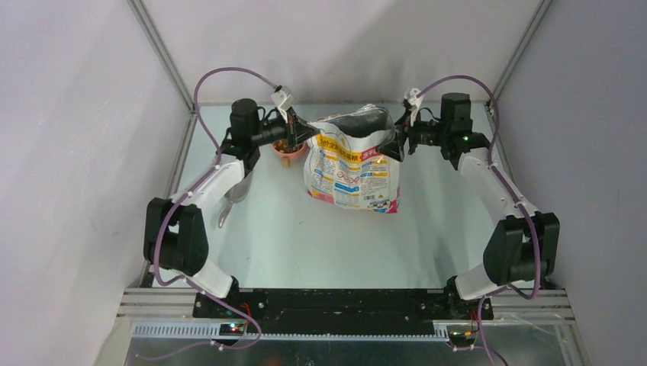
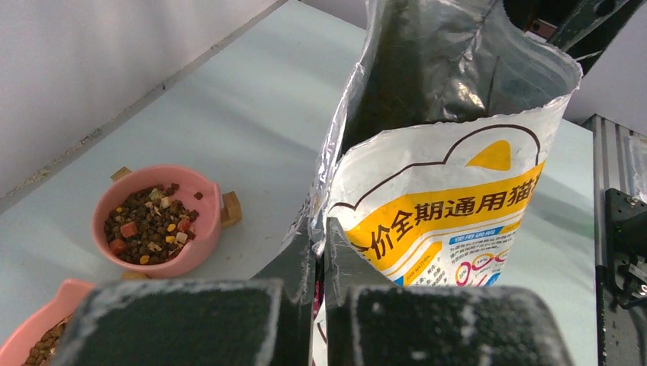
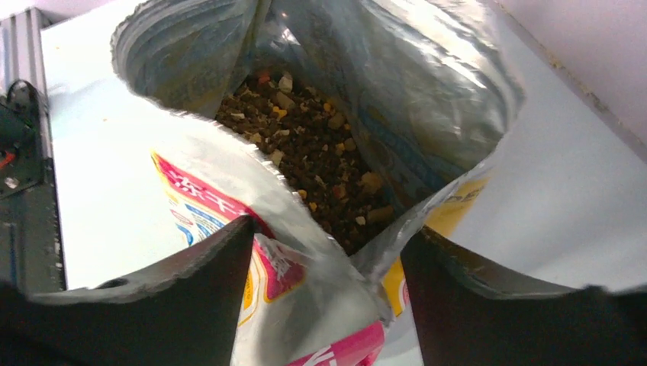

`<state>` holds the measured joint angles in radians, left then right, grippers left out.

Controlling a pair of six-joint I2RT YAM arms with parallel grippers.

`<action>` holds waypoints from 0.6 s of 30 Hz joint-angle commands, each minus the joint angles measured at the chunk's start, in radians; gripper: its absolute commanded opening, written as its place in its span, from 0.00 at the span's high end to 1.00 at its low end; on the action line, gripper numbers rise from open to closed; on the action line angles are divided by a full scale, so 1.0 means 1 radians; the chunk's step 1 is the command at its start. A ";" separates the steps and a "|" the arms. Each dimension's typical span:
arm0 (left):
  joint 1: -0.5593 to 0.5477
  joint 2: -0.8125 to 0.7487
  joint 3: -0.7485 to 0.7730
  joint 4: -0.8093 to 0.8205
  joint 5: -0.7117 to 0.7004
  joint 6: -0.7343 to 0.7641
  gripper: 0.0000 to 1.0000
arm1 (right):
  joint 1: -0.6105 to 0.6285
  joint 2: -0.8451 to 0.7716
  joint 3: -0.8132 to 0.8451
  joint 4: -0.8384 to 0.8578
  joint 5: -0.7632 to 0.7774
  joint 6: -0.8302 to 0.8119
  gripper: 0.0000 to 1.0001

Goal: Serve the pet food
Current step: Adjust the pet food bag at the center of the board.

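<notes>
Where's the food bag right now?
Top view: the bag stands at the table's far middle, mouth open. The left gripper is pinched shut on its left edge, the right gripper open around its right edge, a pink bowl just left.

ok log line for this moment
left tool: shut on bag left edge | right tool: open, straddling bag right edge | bag: upright, mouth open, pet food inside | pink bowl: holds pet food
</notes>
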<state>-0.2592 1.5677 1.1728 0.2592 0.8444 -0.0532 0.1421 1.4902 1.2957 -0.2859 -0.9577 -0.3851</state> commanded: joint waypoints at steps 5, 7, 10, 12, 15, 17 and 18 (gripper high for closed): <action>0.073 0.008 0.078 0.029 -0.009 0.047 1.00 | 0.030 0.006 0.002 0.046 0.074 -0.082 0.87; 0.089 -0.007 0.079 -0.003 -0.003 0.086 1.00 | 0.016 -0.023 0.002 0.018 0.102 -0.107 1.00; 0.111 -0.046 0.087 -0.086 0.004 0.146 1.00 | -0.012 -0.075 0.001 0.012 0.110 -0.094 1.00; 0.122 -0.082 0.102 -0.170 0.012 0.201 1.00 | -0.034 -0.118 0.001 0.036 0.112 -0.044 1.00; 0.124 -0.135 0.136 -0.312 0.044 0.293 1.00 | -0.065 -0.180 0.001 0.118 0.087 0.059 1.00; 0.124 -0.174 0.154 -0.379 0.069 0.311 1.00 | -0.069 -0.225 0.001 0.166 0.076 0.105 1.00; 0.123 -0.203 0.158 -0.383 0.075 0.306 1.00 | -0.070 -0.250 0.001 0.184 0.072 0.122 1.00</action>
<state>-0.1967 1.5139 1.2400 -0.0368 0.9390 0.1291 0.1284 1.4002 1.2438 -0.3279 -0.8803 -0.3511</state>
